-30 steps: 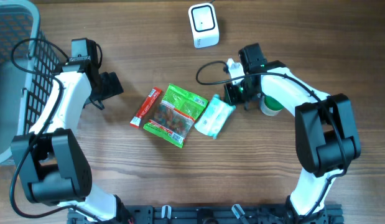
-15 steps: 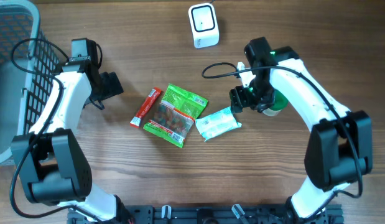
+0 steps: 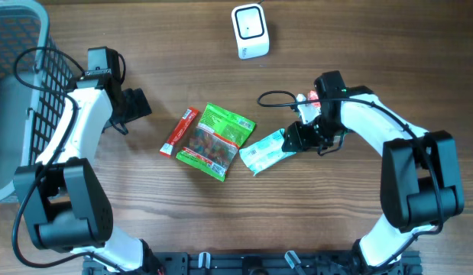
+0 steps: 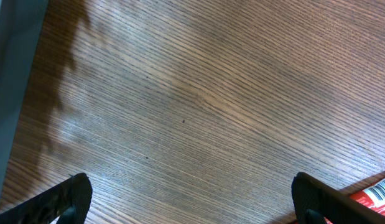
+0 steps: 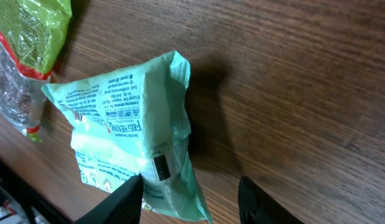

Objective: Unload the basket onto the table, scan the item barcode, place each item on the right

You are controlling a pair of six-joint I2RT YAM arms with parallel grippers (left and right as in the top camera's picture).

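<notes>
A pale green packet (image 3: 268,150) lies flat on the table, right of the green snack bag (image 3: 217,141). In the right wrist view the packet (image 5: 127,124) shows small print and a black barcode (image 5: 161,167). My right gripper (image 3: 294,137) is low at the packet's right end. Its jaws (image 5: 191,182) stand open, with the packet's edge between them and a gap left on one side. The white scanner (image 3: 249,30) sits at the back of the table. My left gripper (image 3: 134,106) is wide open (image 4: 192,205) over bare wood.
A red snack bar (image 3: 180,131) lies left of the snack bag, and its corner shows in the left wrist view (image 4: 374,193). A wire basket (image 3: 18,84) stands at the far left. A black cable (image 3: 274,97) loops beside the right arm.
The right gripper moved toward the front of the table. The packet it held now lies flat and turned, and the jaws have opened but still straddle its edge. The left arm has not moved.
</notes>
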